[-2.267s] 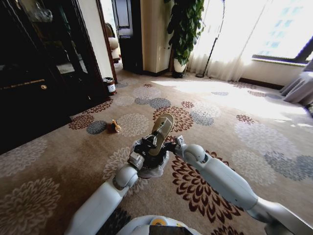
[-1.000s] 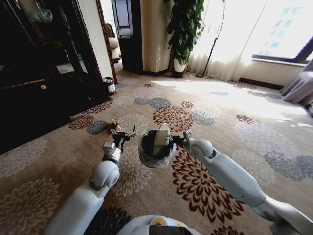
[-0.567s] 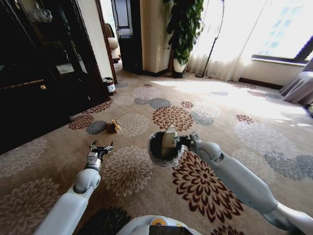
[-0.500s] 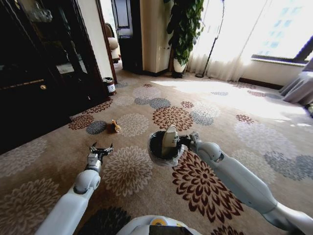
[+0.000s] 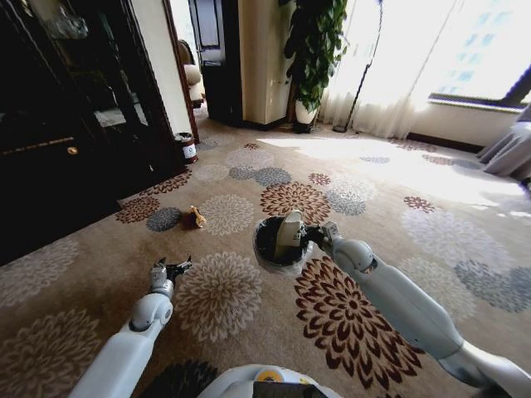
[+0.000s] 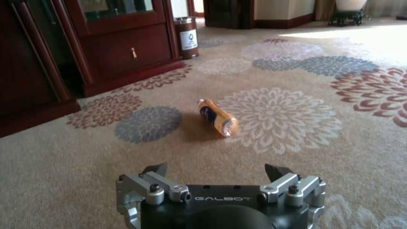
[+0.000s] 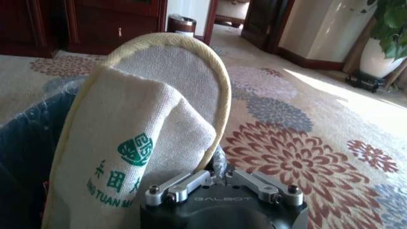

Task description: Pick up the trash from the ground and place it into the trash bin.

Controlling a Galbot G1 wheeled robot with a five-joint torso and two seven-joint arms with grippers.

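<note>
Slipper (image 5: pixel 288 232) in bin (image 5: pixel 267 251); right hand (image 5: pixel 309 235) gripping rim.

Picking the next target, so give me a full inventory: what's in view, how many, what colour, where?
slipper: one, beige-white, standing in the bin.
trash bin: one, black inside, held over the carpet at the right tool.
bottle: one, orange-brown, lying on the carpet ahead of the left tool.
banded can: one, white and red, by the dark cabinet.
potted plant: one, green, by the far wall.
left tool: open, low over the carpet.
right tool: at the bin's rim.
</note>
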